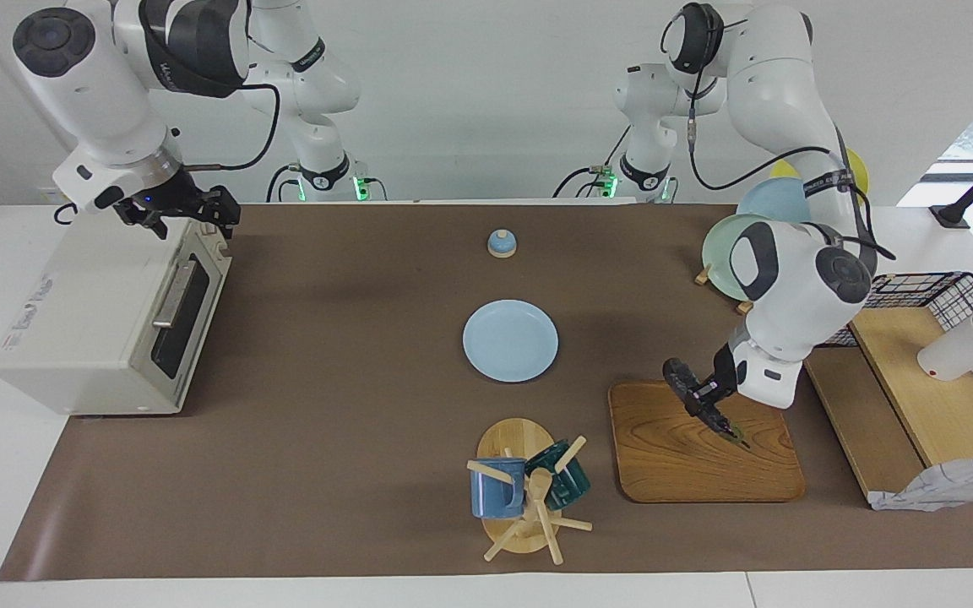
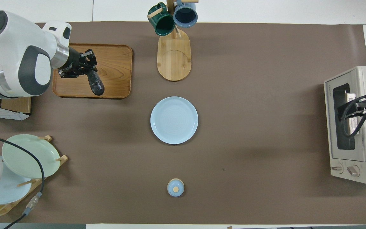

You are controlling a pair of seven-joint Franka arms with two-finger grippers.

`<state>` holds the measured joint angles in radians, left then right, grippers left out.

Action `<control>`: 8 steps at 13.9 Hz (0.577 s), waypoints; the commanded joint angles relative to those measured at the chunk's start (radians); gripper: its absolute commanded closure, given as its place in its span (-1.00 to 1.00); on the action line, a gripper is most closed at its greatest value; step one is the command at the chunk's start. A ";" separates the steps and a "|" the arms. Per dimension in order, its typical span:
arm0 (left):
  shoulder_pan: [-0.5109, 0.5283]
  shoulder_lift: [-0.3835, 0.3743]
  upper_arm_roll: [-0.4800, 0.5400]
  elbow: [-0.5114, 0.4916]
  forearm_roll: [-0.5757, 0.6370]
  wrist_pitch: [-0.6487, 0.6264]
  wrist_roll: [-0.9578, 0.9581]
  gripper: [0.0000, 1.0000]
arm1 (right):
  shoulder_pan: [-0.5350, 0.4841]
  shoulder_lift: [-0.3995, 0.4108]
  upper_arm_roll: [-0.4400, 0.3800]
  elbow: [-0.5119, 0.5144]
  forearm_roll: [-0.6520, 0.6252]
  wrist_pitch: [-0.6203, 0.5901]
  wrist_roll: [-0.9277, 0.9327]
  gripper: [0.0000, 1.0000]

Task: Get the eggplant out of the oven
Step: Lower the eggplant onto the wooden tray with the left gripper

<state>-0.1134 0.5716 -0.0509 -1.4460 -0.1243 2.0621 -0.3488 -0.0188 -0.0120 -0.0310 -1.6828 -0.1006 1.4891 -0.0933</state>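
Note:
The eggplant [image 1: 682, 382], dark and slender, is tilted over the wooden tray [image 1: 672, 473], its greenish stem end down near the tray's surface. My left gripper [image 1: 713, 399] is shut on the eggplant around its middle; in the overhead view the gripper [image 2: 86, 65] and the eggplant [image 2: 94, 83] are also over the tray [image 2: 116, 63]. The cream-white oven [image 1: 81, 321] stands at the right arm's end of the table with its dark glass door [image 1: 178, 317] closed. My right gripper [image 1: 199, 211] hovers over the oven's top front edge. The oven also shows in the overhead view [image 2: 357, 165].
A light blue plate [image 1: 510, 340] lies mid-table. A mug tree [image 1: 529, 490] with a blue and a green mug stands farther from the robots, a small blue knob [image 1: 501, 243] nearer. A plate rack [image 1: 727, 253], a wire basket [image 1: 951, 291] and a wooden shelf [image 1: 917, 397] are at the left arm's end.

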 commanded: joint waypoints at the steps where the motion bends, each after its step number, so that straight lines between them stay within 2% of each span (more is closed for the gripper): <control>1: 0.017 0.070 -0.004 0.079 0.066 -0.036 0.169 1.00 | -0.012 0.006 -0.003 0.023 0.015 -0.010 -0.016 -1.00; 3: 0.017 0.063 -0.006 0.030 0.113 -0.025 0.269 1.00 | -0.010 0.003 -0.007 0.023 0.042 0.026 0.024 -1.00; 7: 0.015 0.059 -0.004 0.024 0.112 -0.023 0.292 1.00 | -0.010 0.003 -0.032 0.023 0.070 0.053 0.034 -1.00; 8: 0.015 0.059 -0.004 0.024 0.112 -0.023 0.294 -0.98 | -0.012 0.003 -0.043 0.023 0.074 0.056 0.027 -1.00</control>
<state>-0.1030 0.6405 -0.0509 -1.4177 -0.0351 2.0588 -0.0728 -0.0197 -0.0121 -0.0642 -1.6702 -0.0574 1.5361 -0.0710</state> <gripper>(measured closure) 0.731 0.000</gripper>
